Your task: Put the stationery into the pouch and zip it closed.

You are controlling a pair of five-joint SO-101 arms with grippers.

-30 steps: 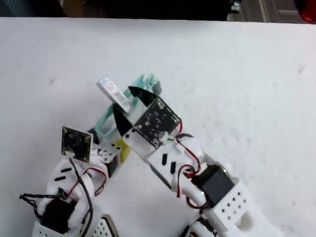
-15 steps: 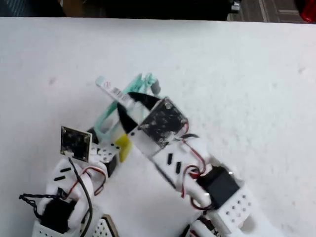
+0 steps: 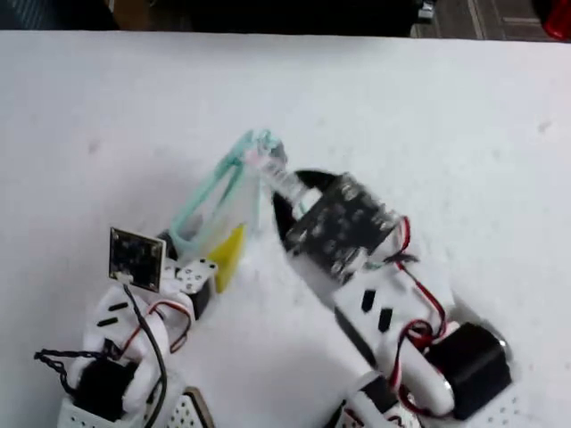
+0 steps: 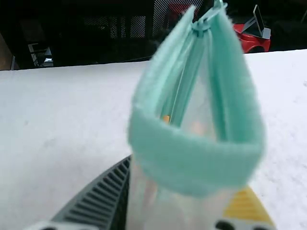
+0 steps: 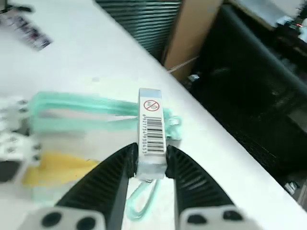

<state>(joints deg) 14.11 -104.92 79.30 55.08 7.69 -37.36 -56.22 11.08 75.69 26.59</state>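
The left gripper (image 3: 207,278) is clamped on the near end of the pouch (image 3: 210,201). It holds the pouch propped up off the table (image 3: 428,116) so that the teal-edged mouth gapes and faces upward. From the left wrist view that mouth (image 4: 192,158) stands wide, which I judge is the point of this grip: a steady, open target for the other arm.

In the high view the pouch runs from about 7 o'clock near the left gripper to 1 o'clock, where the zipper pull (image 3: 268,143) sits at the far end. The left gripper's yellow finger shows low at the 7 o'clock end.

The right gripper (image 5: 151,155) comes in from 4 o'clock of the pouch, its fingers pressed together on the lower end of a white stick (image 5: 152,127) with a barcode label. The free end points ahead of the fingers toward the pouch's far end, just beside the rim. Held by its tail like this, the stick can probably lead into the opening. The zipper is not yet drawn.
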